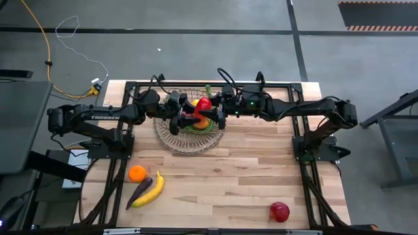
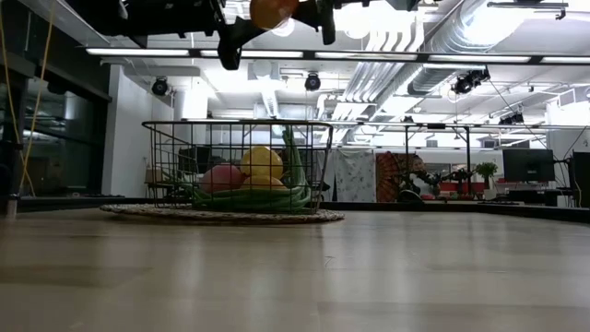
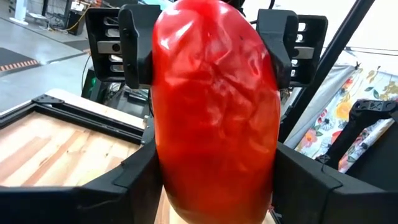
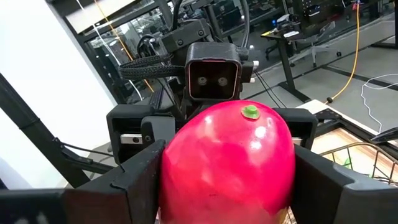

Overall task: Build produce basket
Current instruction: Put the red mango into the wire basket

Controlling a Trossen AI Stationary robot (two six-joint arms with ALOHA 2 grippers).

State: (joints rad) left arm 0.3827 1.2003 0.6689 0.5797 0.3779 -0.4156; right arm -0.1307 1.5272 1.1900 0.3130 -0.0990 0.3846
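A red fruit (image 1: 204,104) with a small green stem spot (image 4: 250,112) hangs in the air above the wire basket (image 1: 189,134), between my two grippers. My left gripper (image 3: 214,174) reaches in from the table's left and my right gripper (image 4: 227,180) from the right; the two face each other, each shut on the fruit. In the low view the fruit (image 2: 272,11) shows at the top, well above the basket (image 2: 237,166). Inside the basket lie a yellow lemon (image 2: 262,161), a reddish fruit (image 2: 221,177) and green beans (image 2: 267,196). My left gripper pinches the red fruit between its two fingers, one on each flank (image 3: 163,168). The fingers come in level from the table's left. The fruit is clear of the basket and fills the gap between the fingers. My right gripper pinches the same fruit by its two flanks (image 4: 171,168), one finger on each. The fingers come in level from the table's right, and the stem spot faces up. The fruit hangs above the basket.
Near the table's front left lie an orange (image 1: 137,173), a purple eggplant (image 1: 139,192) and a yellow banana (image 1: 152,190). A red pomegranate (image 1: 279,211) lies near the front right. A round mat (image 2: 221,215) lies under the basket.
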